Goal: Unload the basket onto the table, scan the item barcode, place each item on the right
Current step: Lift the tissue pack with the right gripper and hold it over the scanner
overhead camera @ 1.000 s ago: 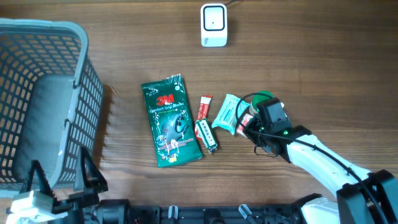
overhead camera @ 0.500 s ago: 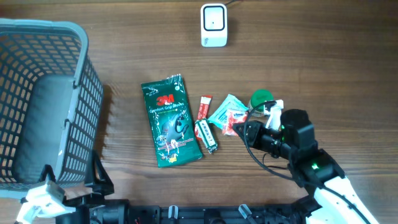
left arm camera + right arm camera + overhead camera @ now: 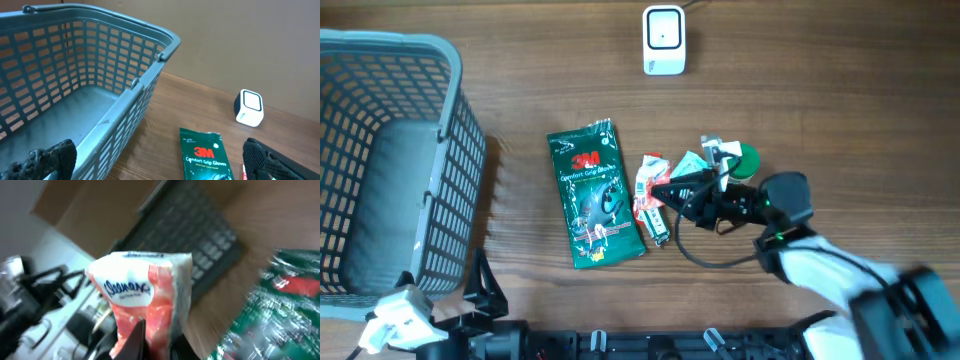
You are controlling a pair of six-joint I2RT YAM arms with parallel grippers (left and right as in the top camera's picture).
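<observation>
item: tissue pack [image 3: 144, 294], red/white, soft wrap, brand print facing the right wrist cam.
location: in the right end effector [image 3: 670, 192], over the small goods just right of the green glove pack [image 3: 594, 195]. appears clear of the tabletop [image 3: 840, 90], though the overhead doesn't settle that. scanner [image 3: 663, 40] sits at the far edge, well apart.
right end effector: clamped on the pack's lower end; most of the pack stands free above the fingers.
left end effector [image 3: 155, 150]: jaws fully spread, nothing in them, parked near side beside the basket [image 3: 125, 95].
barcode: not seen in any view, so which face carries it can't be told.

risks, as judged:
- slip or droop. the grip is on one end of a squashy pack, so a quick swing toward the scanner could let it bend or slide out.
- no read. if the code sits on a face turned away from the scanner window, or under the fingers, the pass gives nothing. the wrap may also crease or glare over the code.
- clutter knock. a teal pack [image 3: 688, 162] and dark bar [image 3: 657, 224] lie right under the arm, so a low sweep could shove them.
- cable [image 3: 705, 258] loops near the tabletop and may drag loose items.
- wrist view is blurred, so pack pose is hard to confirm.
</observation>
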